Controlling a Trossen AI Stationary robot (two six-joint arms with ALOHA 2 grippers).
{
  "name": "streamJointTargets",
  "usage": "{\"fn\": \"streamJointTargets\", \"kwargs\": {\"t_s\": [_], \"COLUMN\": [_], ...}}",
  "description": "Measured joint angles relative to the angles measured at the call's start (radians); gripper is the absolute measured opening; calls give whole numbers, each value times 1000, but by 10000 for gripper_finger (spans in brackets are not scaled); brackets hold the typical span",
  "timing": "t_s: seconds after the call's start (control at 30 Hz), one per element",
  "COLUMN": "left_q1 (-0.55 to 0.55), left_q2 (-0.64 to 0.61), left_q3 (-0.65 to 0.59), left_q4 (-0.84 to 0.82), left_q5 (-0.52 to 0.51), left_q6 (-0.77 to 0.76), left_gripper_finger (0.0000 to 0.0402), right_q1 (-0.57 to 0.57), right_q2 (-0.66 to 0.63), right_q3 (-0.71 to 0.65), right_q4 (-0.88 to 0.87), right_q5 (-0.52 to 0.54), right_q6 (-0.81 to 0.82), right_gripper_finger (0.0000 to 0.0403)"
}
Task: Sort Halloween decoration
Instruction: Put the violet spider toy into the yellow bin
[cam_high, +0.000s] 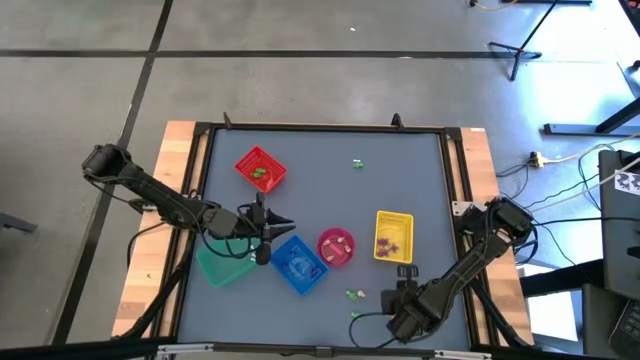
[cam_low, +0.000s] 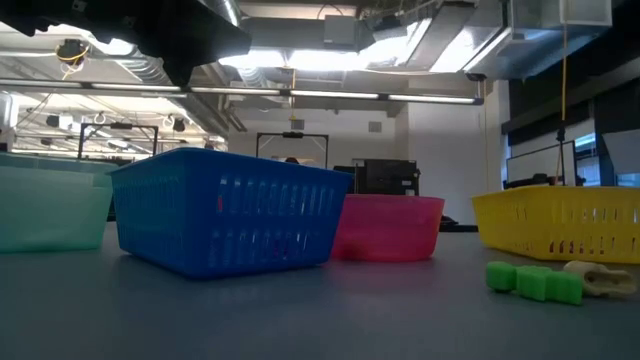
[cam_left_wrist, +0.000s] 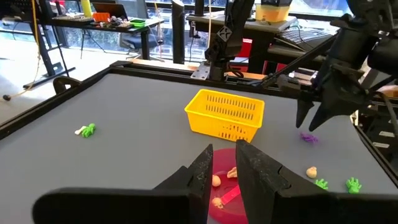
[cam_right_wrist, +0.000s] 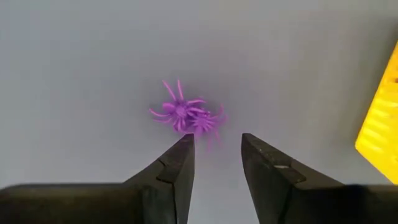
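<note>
Right wrist view: the right tool (cam_right_wrist: 215, 163) hangs just above the counter (cam_right_wrist: 74, 74) with its two fingers parted a little and nothing between them. Just ahead of the fingertips lie two purple spiders (cam_right_wrist: 186, 113), tangled and touching each other, flat on the counter. The gap looks set to straddle them, so I judge the arm is lining up a pick. A corner of the yellow basket (cam_right_wrist: 380, 121) shows near them, which probably takes the purple pieces, since purple bits already lie in it in the high view.

In the high view the right tool (cam_high: 404, 297) sits by the near edge, just beside that yellow basket (cam_high: 393, 238). Green and cream trinkets (cam_high: 353, 295) lie loose nearby, and another green one (cam_high: 357, 164) lies well apart at the far side.

The left tool (cam_left_wrist: 224, 171) points sideways toward the pink bowl (cam_left_wrist: 227, 202), its fingers slightly apart and empty; cream pieces rest in the bowl. The blue basket (cam_high: 298, 264), teal basket (cam_high: 224, 265) and red basket (cam_high: 260, 169) stand around it.
</note>
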Motion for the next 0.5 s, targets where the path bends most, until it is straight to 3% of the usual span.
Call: {"fn": "streamJointTargets", "kwargs": {"t_s": [0.5], "left_q1": [0], "left_q2": [0], "left_q3": [0], "left_q4": [0], "left_q5": [0], "left_q6": [0], "left_gripper_finger": [56], "right_q1": [0], "right_q2": [-3], "right_q3": [-102], "right_q4": [198], "right_q5": [-16], "right_q6": [-43], "right_gripper_finger": [131]}}
